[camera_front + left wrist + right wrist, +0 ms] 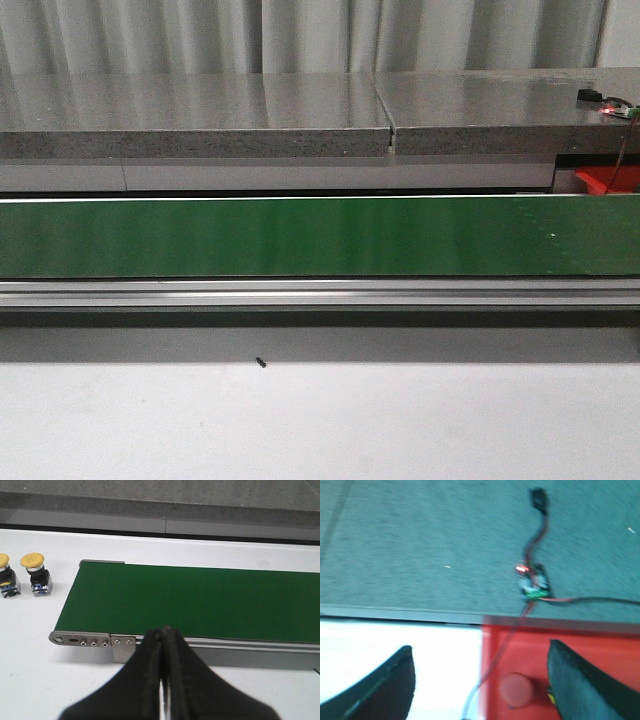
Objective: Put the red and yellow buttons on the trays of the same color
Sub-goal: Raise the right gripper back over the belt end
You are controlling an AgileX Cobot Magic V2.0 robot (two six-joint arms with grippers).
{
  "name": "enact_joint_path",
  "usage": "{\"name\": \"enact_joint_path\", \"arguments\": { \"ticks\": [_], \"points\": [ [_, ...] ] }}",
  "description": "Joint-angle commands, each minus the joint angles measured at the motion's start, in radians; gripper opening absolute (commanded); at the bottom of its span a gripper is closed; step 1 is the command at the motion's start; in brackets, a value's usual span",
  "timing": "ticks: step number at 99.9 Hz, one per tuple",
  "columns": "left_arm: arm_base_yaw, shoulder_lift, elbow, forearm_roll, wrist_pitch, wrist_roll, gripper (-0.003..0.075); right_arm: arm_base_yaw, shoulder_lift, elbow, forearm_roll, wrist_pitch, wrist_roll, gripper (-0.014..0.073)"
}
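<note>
White table, green belt (200, 600) ahead. Our left gripper (164, 645), clenched and empty; yellow buttons (34, 572) lie well off to its side, past the belt end. Right gripper (480, 680) spread wide over red button (517, 689) w/ red tray (600, 650) beneath.

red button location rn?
Right wrist view only: the red button sits in the red tray, between the open right gripper's fingers, near the tray's edge by the white table. The front view shows only a tray corner at far right.

No readable text, label, brand or number in any view; small green circuit board (534, 585) with red light too blurred to read
</note>
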Motion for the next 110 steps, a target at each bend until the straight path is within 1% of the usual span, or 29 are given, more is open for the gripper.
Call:
{"name": "enact_joint_path", "arguments": {
  "ticks": [1,17,27,41,54,64,81,95,110],
  "points": [
    [-0.008,0.009,-0.026,-0.006,-0.078,-0.001,-0.0020,0.050,-0.126,0.005,0.027,-0.039,-0.015,0.0537],
    [-0.008,0.009,-0.026,-0.006,-0.078,-0.001,-0.0020,0.145,-0.245,0.112,0.020,-0.048,-0.026,0.0489],
    [-0.008,0.009,-0.026,-0.006,-0.078,-0.001,-0.0020,0.193,-0.334,0.213,0.019,-0.074,-0.038,0.0488],
    [-0.008,0.009,-0.026,-0.006,-0.078,-0.001,-0.0020,0.256,-0.495,0.410,0.019,-0.153,-0.048,0.0488],
    [-0.008,0.009,-0.026,-0.006,-0.078,-0.001,-0.0020,0.303,-0.680,0.641,0.019,-0.248,-0.049,0.0488],
    [-0.008,0.009,-0.026,-0.006,-0.078,-0.001,-0.0020,0.313,-0.825,0.819,0.019,-0.311,-0.049,0.0488],
    [-0.008,0.009,-0.026,-0.006,-0.078,-0.001,-0.0020,0.313,-1.074,1.090,0.016,-0.366,-0.049,0.0488],
    [-0.008,0.009,-0.026,-0.006,-0.078,-0.001,-0.0020,0.313,-1.249,1.252,0.016,-0.373,-0.047,0.0488],
    [-0.008,0.009,-0.026,-0.006,-0.078,-0.001,-0.0020,0.313,-1.405,1.380,0.016,-0.356,-0.034,0.0488]
  ]
}}
